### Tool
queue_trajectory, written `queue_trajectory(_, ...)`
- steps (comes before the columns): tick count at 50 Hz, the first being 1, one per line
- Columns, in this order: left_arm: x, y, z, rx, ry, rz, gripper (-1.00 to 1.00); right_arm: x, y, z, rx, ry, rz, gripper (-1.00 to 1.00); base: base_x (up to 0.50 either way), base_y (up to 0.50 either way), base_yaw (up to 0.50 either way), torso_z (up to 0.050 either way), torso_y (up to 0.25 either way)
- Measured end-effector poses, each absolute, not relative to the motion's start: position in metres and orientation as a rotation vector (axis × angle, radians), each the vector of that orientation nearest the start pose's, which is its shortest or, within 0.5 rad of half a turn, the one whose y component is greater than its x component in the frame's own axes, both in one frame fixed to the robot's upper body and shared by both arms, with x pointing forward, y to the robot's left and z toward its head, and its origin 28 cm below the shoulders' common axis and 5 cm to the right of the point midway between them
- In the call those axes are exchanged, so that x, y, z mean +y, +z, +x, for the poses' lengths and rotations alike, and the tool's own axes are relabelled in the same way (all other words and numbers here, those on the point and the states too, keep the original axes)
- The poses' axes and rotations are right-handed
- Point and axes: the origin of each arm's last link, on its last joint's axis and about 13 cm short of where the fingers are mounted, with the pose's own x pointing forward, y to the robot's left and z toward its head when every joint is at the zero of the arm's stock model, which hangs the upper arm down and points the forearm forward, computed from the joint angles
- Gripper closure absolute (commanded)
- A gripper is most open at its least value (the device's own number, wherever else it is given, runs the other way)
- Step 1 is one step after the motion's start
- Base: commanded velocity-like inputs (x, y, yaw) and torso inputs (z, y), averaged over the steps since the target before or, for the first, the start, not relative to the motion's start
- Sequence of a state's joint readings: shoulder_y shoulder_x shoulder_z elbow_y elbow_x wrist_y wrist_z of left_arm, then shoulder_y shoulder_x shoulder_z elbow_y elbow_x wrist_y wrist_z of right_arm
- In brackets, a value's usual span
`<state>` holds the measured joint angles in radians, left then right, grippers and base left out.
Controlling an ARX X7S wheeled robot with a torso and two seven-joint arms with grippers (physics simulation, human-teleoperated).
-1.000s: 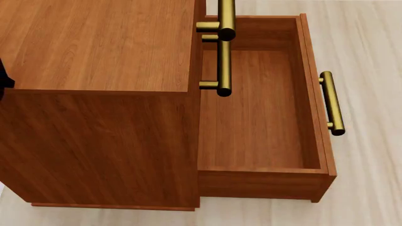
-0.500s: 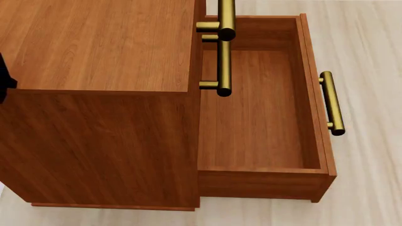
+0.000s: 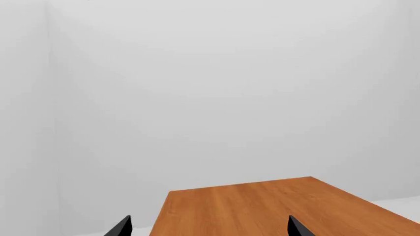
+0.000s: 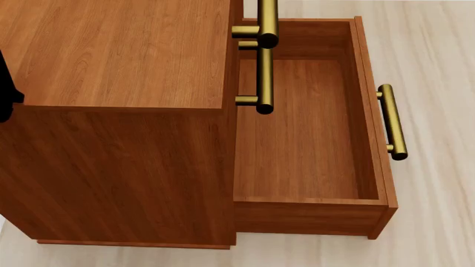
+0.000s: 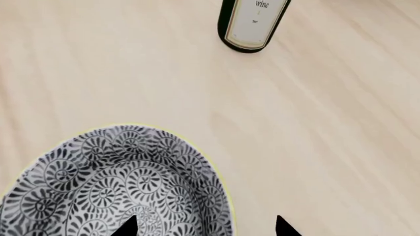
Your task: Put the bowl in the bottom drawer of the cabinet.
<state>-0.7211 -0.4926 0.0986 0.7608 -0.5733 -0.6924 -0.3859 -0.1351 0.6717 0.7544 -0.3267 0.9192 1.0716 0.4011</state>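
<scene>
Right gripper (image 5: pixel 203 227) jaws spread over the bowl (image 5: pixel 118 184), left gripper (image 3: pixel 208 227) spread above the cabinet (image 3: pixel 262 209)

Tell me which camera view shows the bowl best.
The right wrist view shows it best: the bowl fills the lower part of that picture, its dark-and-white pattern and pale rim plain, between the right hand tips. The head view shows only the cabinet and open bottom drawer; the left wrist view shows no bowl.

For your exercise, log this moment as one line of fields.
bottom drawer: open, empty | bowl: on pale surface, under right gripper, jaws apart | wine bottle: upright | left gripper: jaws apart, above cabinet
</scene>
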Motion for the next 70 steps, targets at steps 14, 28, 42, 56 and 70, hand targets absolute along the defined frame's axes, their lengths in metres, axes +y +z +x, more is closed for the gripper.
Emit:
queue_trajectory(14, 0.233, 0.276, 0.233, -0.662, -0.058, 0.094, -1.00, -0.302, 0.120, 0.143, 0.502, -0.609, 0.150, -1.00, 0.00, 0.00, 0.00, 0.000, 0.000)
queue_trajectory(28, 0.232, 0.276, 0.234, -0.665, -0.060, 0.096, -1.00, -0.305, 0.118, 0.143, 0.501, -0.640, 0.145, 1.00, 0.00, 0.00, 0.00, 0.000, -0.001)
queue_trajectory(42, 0.231, 0.276, 0.235, -0.665, -0.060, 0.097, -1.00, -0.306, 0.118, 0.142, 0.494, -0.637, 0.152, 1.00, 0.00, 0.00, 0.00, 0.000, -0.001)
queue_trajectory(56, 0.231, 0.276, 0.235, -0.663, -0.060, 0.096, -1.00, -0.302, 0.133, 0.139, 0.453, -0.608, 0.154, 1.00, 0.00, 0.00, 0.00, 0.000, 0.000)
queue_trajectory(70, 0.231, 0.276, 0.234, -0.659, -0.064, 0.093, -1.00, -0.299, 0.148, 0.138, 0.413, -0.594, 0.137, 1.00, 0.00, 0.00, 0.00, 0.000, 0.000)
